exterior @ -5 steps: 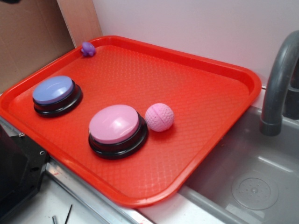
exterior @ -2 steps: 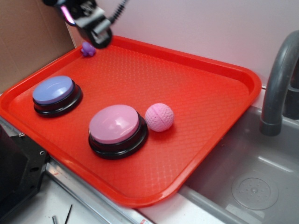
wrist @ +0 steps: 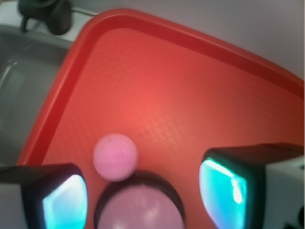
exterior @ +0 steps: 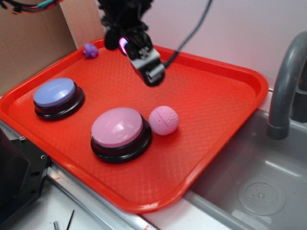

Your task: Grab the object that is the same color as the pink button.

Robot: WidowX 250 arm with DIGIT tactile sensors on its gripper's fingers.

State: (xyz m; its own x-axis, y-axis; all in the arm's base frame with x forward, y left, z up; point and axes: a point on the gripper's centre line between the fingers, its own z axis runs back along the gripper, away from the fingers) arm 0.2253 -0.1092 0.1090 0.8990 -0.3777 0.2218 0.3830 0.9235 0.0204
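The pink ball [exterior: 163,120] lies on the red tray [exterior: 218,100], touching the right side of the pink button [exterior: 118,128]. My gripper [exterior: 152,74] hangs in the air above the tray's middle, behind the ball and well apart from it. In the wrist view the ball [wrist: 115,156] and the pink button [wrist: 140,207] show blurred between my fingers. The gripper [wrist: 145,195] is open, and its jaws stand wide apart with nothing held.
A blue-lavender button [exterior: 55,93] sits at the tray's left side. A tiny purple figure [exterior: 90,50] rests in the far left corner. To the right of the tray are a grey sink [exterior: 259,187] and a faucet [exterior: 285,86]. Cardboard [exterior: 29,43] stands behind on the left.
The arm came into view from the upper left and moved right and down over the tray, towards the ball. The ball and both buttons have not moved.
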